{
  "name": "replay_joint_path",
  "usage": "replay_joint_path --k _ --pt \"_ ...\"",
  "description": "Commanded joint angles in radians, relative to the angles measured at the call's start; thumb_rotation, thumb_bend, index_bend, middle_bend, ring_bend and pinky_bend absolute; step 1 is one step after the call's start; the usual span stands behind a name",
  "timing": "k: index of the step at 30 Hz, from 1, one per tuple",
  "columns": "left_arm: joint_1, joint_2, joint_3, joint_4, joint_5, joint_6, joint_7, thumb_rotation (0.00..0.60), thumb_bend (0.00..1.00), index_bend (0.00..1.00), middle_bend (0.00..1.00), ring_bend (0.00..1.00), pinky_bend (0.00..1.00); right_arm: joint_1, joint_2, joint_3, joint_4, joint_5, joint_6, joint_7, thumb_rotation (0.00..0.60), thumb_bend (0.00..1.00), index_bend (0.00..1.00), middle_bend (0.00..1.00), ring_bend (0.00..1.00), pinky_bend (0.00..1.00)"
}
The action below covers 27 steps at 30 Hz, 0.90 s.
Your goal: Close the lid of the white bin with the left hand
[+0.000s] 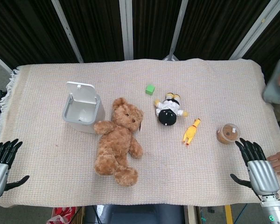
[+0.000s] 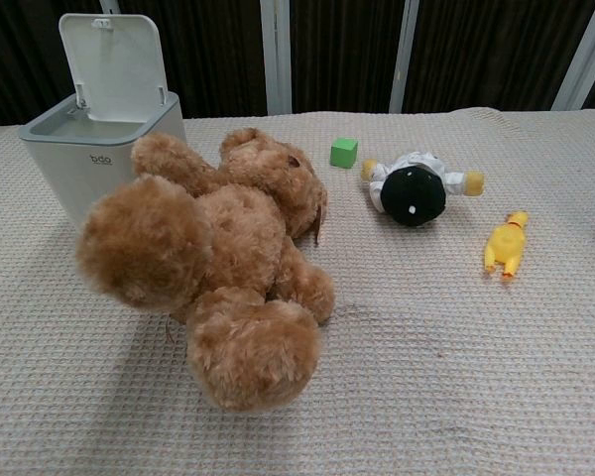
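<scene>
Lid (image 2: 116,61) of white bin (image 1: 82,113) upright; left hand (image 1: 2,163) empty.

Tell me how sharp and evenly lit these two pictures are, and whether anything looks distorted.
Head view: soft, even light, faint shadows, everything reasonably sharp, including the white bin. Chest view: the teddy bear sits close to the lens, so its near paw looks oversized and slightly soft; no glare on the open lid.

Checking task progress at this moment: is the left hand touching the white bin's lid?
Apart. In the head view the left hand rests at the table's near left edge, with bare cloth between it and the white bin, whose lid stands open.
</scene>
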Motion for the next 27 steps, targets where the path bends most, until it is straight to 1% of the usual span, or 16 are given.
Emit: replay_joint_path --k 1,10,13,15,17,18,19,20,21,22,23,24,27 --pt "0.001 0.001 -0.002 -0.001 -0.001 -0.003 0.001 0.6 0.09 0.0 0.0 0.0 0.0 0.0 0.0 0.0 -0.001 0.0 0.0 0.001 0.6 0.19 0.0 0.0 0.0 0.0" --pt "0.003 0.004 -0.01 -0.005 -0.003 -0.012 0.0 0.6 0.09 0.0 0.0 0.0 0.0 -0.002 -0.004 0.003 0.003 -0.006 0.013 0.002 0.6 0.19 0.0 0.0 0.0 0.0" --pt "-0.003 0.009 -0.027 -0.008 -0.012 -0.014 -0.001 0.6 0.09 0.0 0.0 0.0 0.0 -0.003 -0.007 0.005 0.006 -0.006 0.017 0.005 0.6 0.19 0.0 0.0 0.0 0.0" --pt "-0.012 0.019 -0.043 -0.02 -0.03 -0.023 -0.002 0.6 0.12 0.0 0.0 0.0 0.01 -0.003 -0.007 0.006 0.006 -0.003 0.016 0.01 0.6 0.19 0.0 0.0 0.0 0.0" --pt "-0.027 0.034 -0.073 -0.044 -0.066 -0.039 0.005 0.6 0.17 0.0 0.0 0.0 0.06 -0.003 -0.006 0.008 0.006 0.0 0.015 0.014 0.6 0.19 0.0 0.0 0.0 0.0" --pt "-0.039 0.042 -0.094 -0.056 -0.085 -0.046 0.015 0.6 0.2 0.0 0.02 0.01 0.13 -0.002 -0.006 0.009 0.006 0.002 0.015 0.016 0.6 0.19 0.0 0.0 0.0 0.0" --pt "-0.05 0.048 -0.113 -0.067 -0.101 -0.052 0.026 0.6 0.23 0.0 0.06 0.05 0.23 -0.002 -0.006 0.009 0.005 0.003 0.013 0.017 0.6 0.19 0.0 0.0 0.0 0.0" --pt "-0.065 0.055 -0.138 -0.076 -0.118 -0.056 0.039 0.6 0.25 0.0 0.11 0.1 0.29 -0.001 -0.005 0.009 0.004 0.004 0.011 0.019 0.6 0.19 0.0 0.0 0.0 0.0" --pt "-0.079 0.061 -0.16 -0.087 -0.135 -0.065 0.052 0.6 0.28 0.0 0.21 0.19 0.4 0.0 -0.005 0.009 0.003 0.004 0.009 0.02 0.6 0.19 0.0 0.0 0.0 0.0" --pt "-0.098 0.07 -0.186 -0.1 -0.155 -0.077 0.065 0.6 0.32 0.0 0.34 0.32 0.51 0.001 -0.005 0.009 0.003 0.004 0.007 0.02 0.6 0.19 0.0 0.0 0.0 0.0" --pt "-0.116 0.079 -0.208 -0.116 -0.176 -0.093 0.077 0.6 0.34 0.0 0.41 0.39 0.56 0.002 -0.006 0.008 0.003 0.003 0.006 0.019 0.6 0.19 0.0 0.0 0.0 0.0" --pt "-0.137 0.09 -0.231 -0.135 -0.198 -0.112 0.088 0.6 0.37 0.0 0.52 0.49 0.64 0.002 -0.006 0.008 0.003 0.003 0.005 0.018 0.6 0.19 0.0 0.0 0.0 0.0" --pt "-0.193 0.126 -0.293 -0.191 -0.274 -0.173 0.122 0.6 0.42 0.0 0.76 0.69 0.77 0.002 -0.006 0.008 0.001 0.006 0.002 0.019 0.6 0.19 0.0 0.0 0.0 0.0"
